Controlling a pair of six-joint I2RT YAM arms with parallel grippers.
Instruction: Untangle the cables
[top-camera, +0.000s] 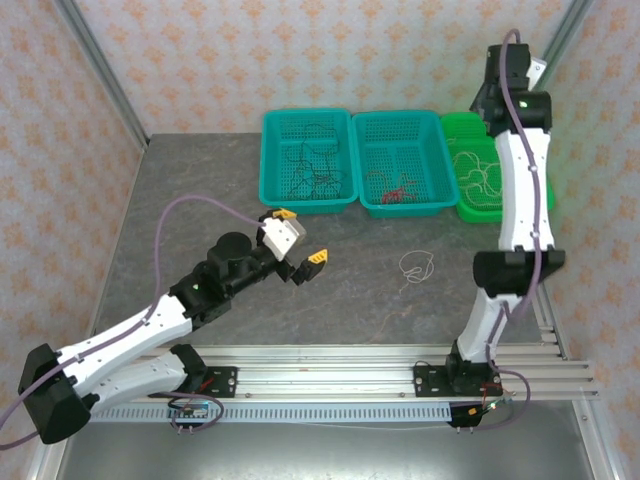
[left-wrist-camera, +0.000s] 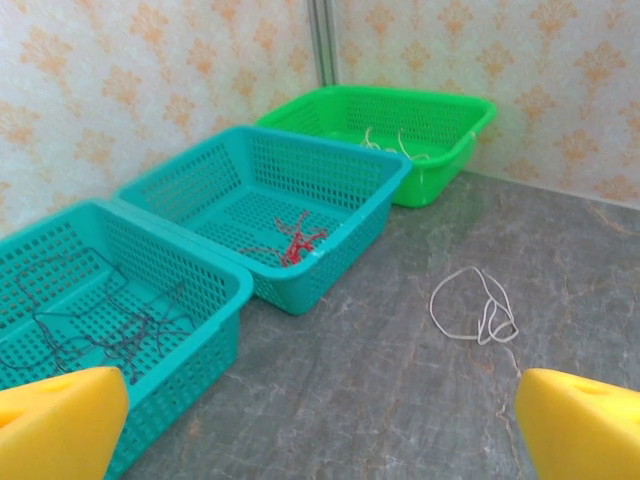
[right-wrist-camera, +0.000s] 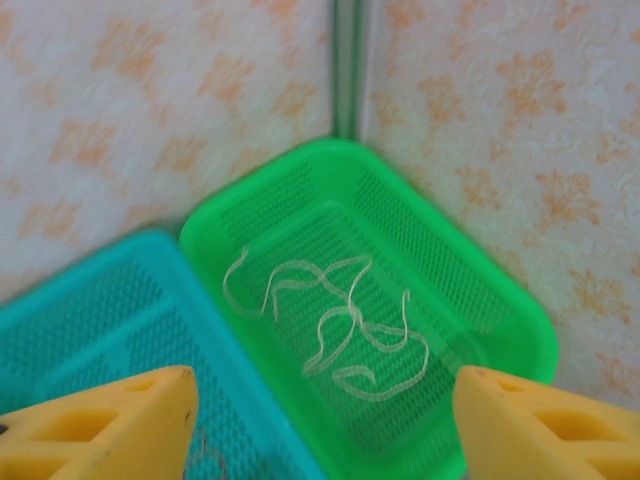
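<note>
A thin white cable (top-camera: 415, 267) lies looped on the grey table, in front of the baskets; the left wrist view shows that white cable (left-wrist-camera: 475, 305) ahead and to the right. My left gripper (top-camera: 300, 238) hovers open left of it, with nothing between its yellow fingertips (left-wrist-camera: 60, 420). Black cables (top-camera: 312, 165) lie in the left teal basket (top-camera: 272, 160). Red cables (top-camera: 397, 190) lie in the middle teal basket (top-camera: 362, 165). My right gripper (right-wrist-camera: 325, 430) hangs open and empty above the green basket (right-wrist-camera: 450, 270), where white cables (right-wrist-camera: 340, 330) lie loosely coiled.
The three baskets stand in a row along the back of the table (top-camera: 200, 200), against the patterned wall. A metal frame post (top-camera: 100, 75) runs up the left side. The right arm (top-camera: 525, 200) stands tall over the table's right edge.
</note>
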